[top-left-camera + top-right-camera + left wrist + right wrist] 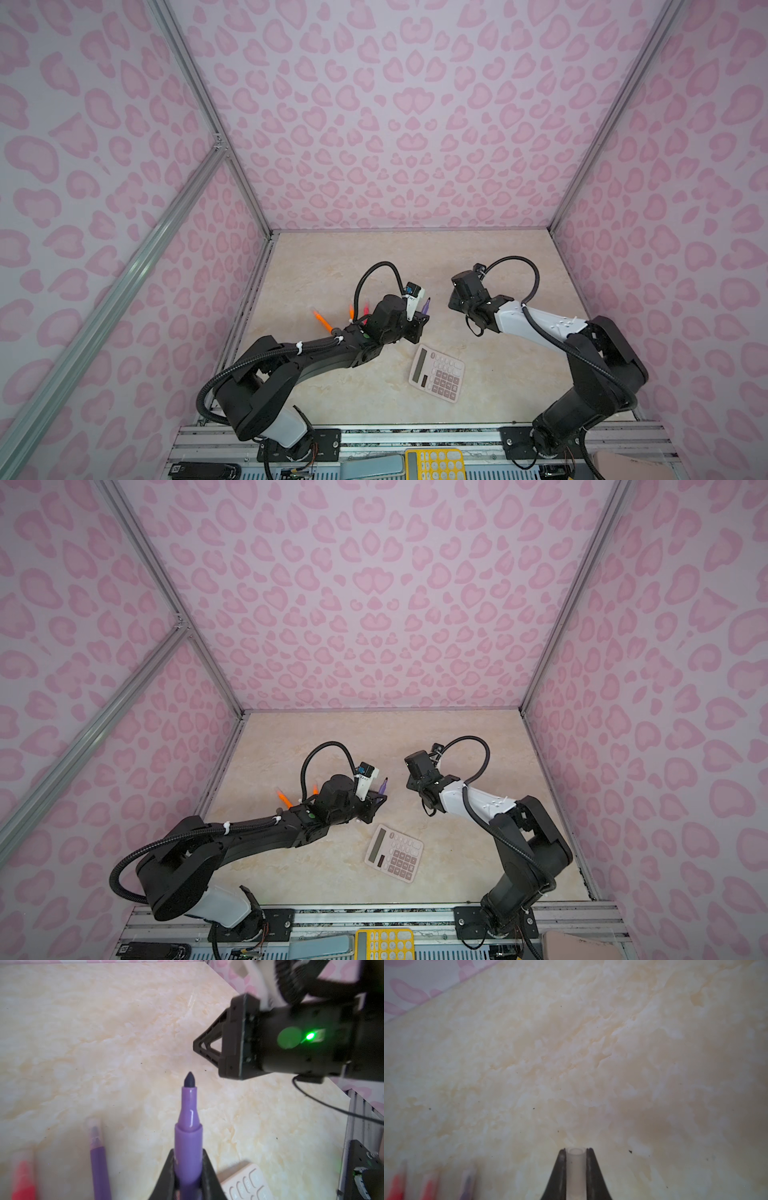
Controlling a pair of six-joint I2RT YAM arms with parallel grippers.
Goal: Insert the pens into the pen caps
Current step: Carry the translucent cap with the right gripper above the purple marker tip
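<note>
Progress: mid-task, by my reading. One purple pen (99,1165) lies on the tabletop (83,1043), a clear sleeve over its tip, so it looks capped. The red pen (22,1178) beside it is blurred and seems sleeved too. Orange pens (322,320) lie toward the left edge, too small to judge. The left arm hides part of that group, so the count of finished pens is uncertain. The calculator (437,372) sits toward the front edge, uninvolved.

In hand: the held pen (188,1118), purple with its nib bare, is above mid-tabletop. The cap (575,1167) is carried just to its right, also off the surface.

Fingers: the left gripper (188,1153) is clamped on the held pen's barrel, nib and shoulder sticking out ahead. The right gripper (575,1150) is pinched on the cap, both jaws flat against its sides, open mouth facing outward.

The two tips are near but apart. Left to do: line nib to mouth, press home, then check the rest.
</note>
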